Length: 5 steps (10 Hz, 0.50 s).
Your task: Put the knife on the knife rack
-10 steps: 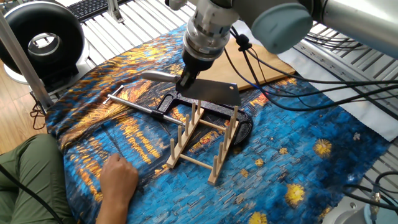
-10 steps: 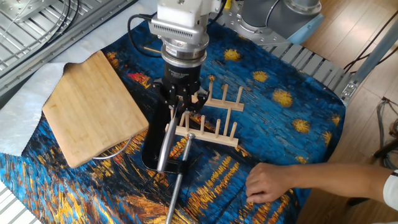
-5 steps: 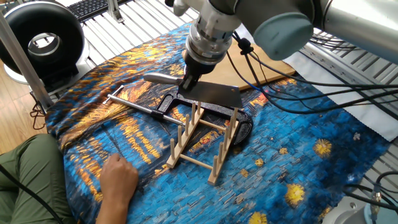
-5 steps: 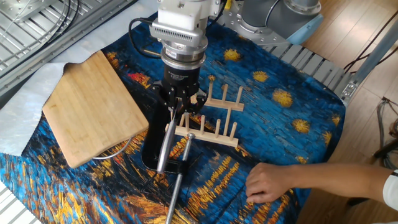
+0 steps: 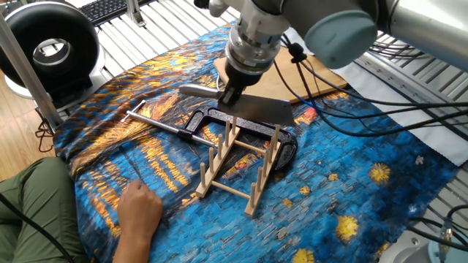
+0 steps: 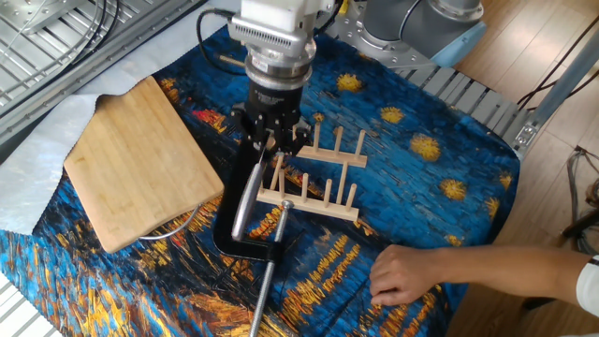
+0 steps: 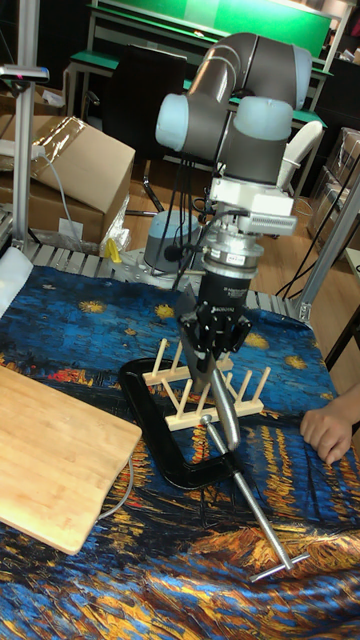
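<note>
My gripper (image 5: 232, 93) is shut on the knife where handle meets blade. The broad grey blade (image 5: 261, 110) hangs just above the far end of the knife rack (image 5: 238, 164), and the silver handle (image 5: 197, 90) sticks out to the left. From the other fixed view the gripper (image 6: 271, 140) is over the rack's (image 6: 314, 183) left end. There the blade shows edge-on and the handle (image 6: 245, 201) points toward the front. In the tall view the gripper (image 7: 210, 355) covers most of the blade above the rack (image 7: 205, 385). I cannot tell whether the blade touches the pegs.
A black clamp (image 5: 212, 120) with a long silver rod (image 5: 157, 122) lies under and beside the rack. The bamboo cutting board (image 6: 140, 159) lies at the left. A person's hand (image 6: 412, 271) rests on the cloth near the rack. Cables run behind the arm.
The gripper has carried the knife a little across the rack, rightward in one fixed view and farther back in the other. The hand, rack and clamp have stayed put.
</note>
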Each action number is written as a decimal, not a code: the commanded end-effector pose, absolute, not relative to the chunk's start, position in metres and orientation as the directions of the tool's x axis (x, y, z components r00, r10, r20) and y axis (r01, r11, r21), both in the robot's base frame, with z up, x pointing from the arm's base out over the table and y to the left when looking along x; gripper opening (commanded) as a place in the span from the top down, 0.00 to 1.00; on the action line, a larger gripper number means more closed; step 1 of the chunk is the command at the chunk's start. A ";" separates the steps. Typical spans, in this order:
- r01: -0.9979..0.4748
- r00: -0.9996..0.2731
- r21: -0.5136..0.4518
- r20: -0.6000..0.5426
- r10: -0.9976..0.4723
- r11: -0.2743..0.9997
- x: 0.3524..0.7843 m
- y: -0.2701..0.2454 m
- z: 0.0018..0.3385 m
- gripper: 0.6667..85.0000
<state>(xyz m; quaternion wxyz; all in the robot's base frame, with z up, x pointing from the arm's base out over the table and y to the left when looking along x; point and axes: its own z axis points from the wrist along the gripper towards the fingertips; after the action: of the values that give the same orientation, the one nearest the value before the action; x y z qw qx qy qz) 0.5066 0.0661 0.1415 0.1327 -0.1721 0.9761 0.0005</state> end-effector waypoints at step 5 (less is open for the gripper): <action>-0.310 -0.914 0.029 -0.285 -0.289 0.950 0.487 0.061 0.127 1.00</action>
<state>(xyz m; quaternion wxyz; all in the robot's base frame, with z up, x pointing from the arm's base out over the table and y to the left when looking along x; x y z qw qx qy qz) 0.4912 0.0581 0.1317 0.1360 -0.1628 0.9770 0.0192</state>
